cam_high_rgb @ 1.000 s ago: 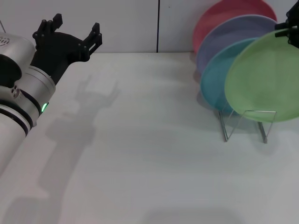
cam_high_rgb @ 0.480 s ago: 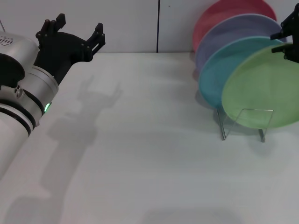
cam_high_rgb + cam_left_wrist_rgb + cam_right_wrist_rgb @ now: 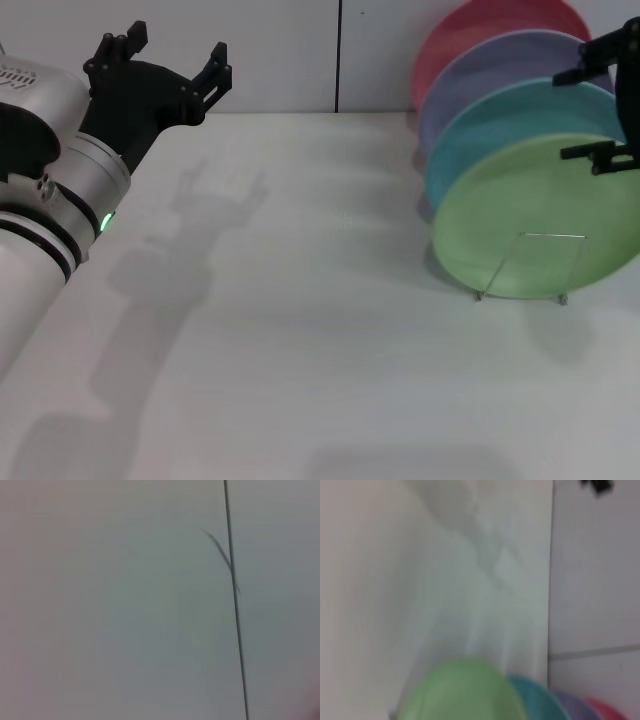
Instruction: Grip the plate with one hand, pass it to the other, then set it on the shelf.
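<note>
The plate (image 3: pixel 520 225) stands in the shelf (image 3: pixel 528 268), nearest slot. The right end effector (image 3: pixel 600 110) is apart, released; only withdrawal remains. The left end effector (image 3: pixel 165 62) is apart, far left.

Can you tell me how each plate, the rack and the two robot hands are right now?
light-green plate: standing on edge in the rack's front slot, let go.
turquoise plate: standing behind it.
lavender plate: standing farther back.
pink plate: standing at the back.
wire rack: upright on the table, holding four plates.
right gripper: open, at the green plate's top edge.
left gripper: open, raised, holding nothing.
</note>
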Robot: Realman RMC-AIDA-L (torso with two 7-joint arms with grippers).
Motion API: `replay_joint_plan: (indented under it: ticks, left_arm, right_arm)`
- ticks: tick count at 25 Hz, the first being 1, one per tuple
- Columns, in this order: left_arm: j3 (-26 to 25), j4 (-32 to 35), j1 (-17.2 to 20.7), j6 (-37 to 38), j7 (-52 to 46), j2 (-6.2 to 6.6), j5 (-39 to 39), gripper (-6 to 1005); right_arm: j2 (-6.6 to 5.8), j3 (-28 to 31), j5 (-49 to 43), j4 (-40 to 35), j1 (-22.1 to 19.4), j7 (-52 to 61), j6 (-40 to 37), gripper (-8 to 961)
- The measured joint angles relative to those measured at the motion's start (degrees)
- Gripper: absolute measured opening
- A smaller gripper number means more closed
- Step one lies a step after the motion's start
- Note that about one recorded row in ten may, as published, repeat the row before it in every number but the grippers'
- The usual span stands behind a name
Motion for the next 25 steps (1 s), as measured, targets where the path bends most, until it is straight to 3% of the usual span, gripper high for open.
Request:
replay_joint_plan:
  ticks: [3, 4, 5, 7, 8, 9, 10, 13, 16, 21, 25]
  left_arm:
    - [-0.2, -0.1, 0.1, 0.2, 0.3, -0.05, 0.2, 866]
    - [-0.2, -0.2, 0.2, 0.5, 0.4, -0.05, 0.2, 866]
    - [-0.2, -0.3, 0.5, 1.1, 0.5, -0.05, 0.3, 866]
    - [-0.4, -0.2, 1.0, 2.5, 0.5, 0.00, 0.4, 866]
    - [-0.4, 0.1, 1.5, 3.6, 0.6, 0.05, 0.4, 866]
    - [-0.5, 0.3, 2.1, 4.9, 0.6, 0.12, 0.4, 866]
    - [-0.5, 0.6, 2.7, 6.2, 0.6, 0.13, 0.4, 866]
    - [-0.4, 2.4, 3.6, 10.9, 0.6, 0.13, 0.4, 866]
    - [-0.1, 6.3, 3.7, 17.0, 0.3, 0.16, 0.5, 866]
    - [0.8, 17.0, 1.9, 30.1, -2.5, -0.09, 0.5, 866]
    - [2.7, 32.0, -2.3, 45.2, -11.5, -0.17, 0.5, 866]
  right_arm:
    - [0.00, 4.3, 7.4, -0.3, -0.2, 4.0, 2.0, 541]
    - [0.00, 9.1, 14.6, 0.6, -2.0, 5.8, 7.4, 598]
    - [0.00, 9.1, 14.6, 0.6, -2.0, 5.8, 7.4, 605]
    - [-0.01, 14.2, 24.7, 3.7, -5.8, 6.1, 12.7, 618]
    - [0.00, 17.2, 31.4, 6.7, -8.7, 5.3, 15.3, 625]
    - [-0.16, 20.6, 47.6, 14.9, -14.8, 0.8, 19.6, 625]
    - [-0.16, 20.6, 47.6, 14.9, -14.8, 0.8, 19.6, 625]
    - [-0.46, 20.8, 75.6, 35.0, -24.1, -15.5, 19.4, 625]
    - [-0.28, 18.3, 99.1, 57.5, -28.5, -37.4, 10.5, 625]
    - [-0.76, 21.0, 119.8, 93.7, -24.0, -54.9, -2.1, 625]
    - [-0.62, 25.7, 124.6, 110.3, -20.7, -63.6, -3.2, 625]
